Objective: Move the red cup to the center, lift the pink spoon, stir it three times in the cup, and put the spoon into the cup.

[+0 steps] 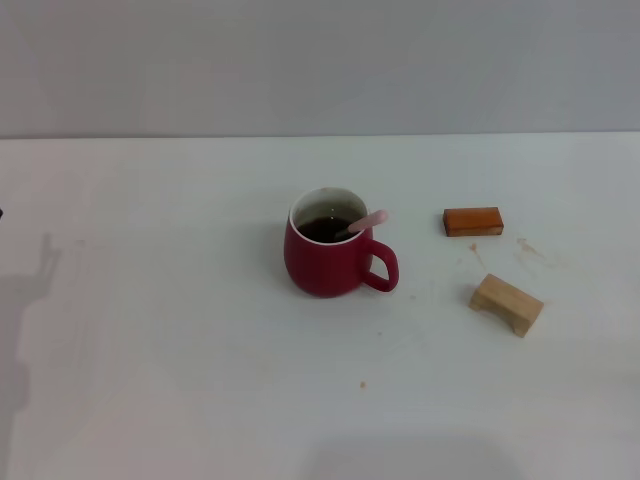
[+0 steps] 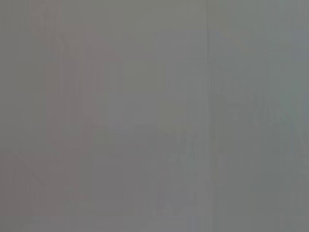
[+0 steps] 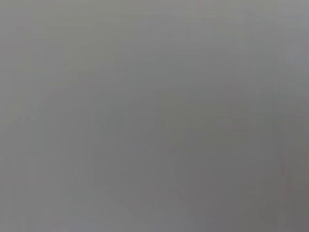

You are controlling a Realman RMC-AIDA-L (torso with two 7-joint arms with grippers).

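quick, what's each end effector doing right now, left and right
Left end effector: not in view in any picture, state unknown.
Right end effector: not in view either, state unknown.

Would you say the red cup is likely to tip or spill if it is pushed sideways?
The red cup looks squat and wide-based, so it probably slides rather than tips. Its dark liquid may slosh, and the pink spoon leaning on the rim could shift.

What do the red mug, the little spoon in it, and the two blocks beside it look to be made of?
The red cup looks like glazed ceramic: smooth dark-red outside, white inner rim. The pink spoon shows only a pale pink handle, probably plastic. The orange-brown block may be stained or painted wood; it is hard to tell. The light block looks like bare, unfinished wood.
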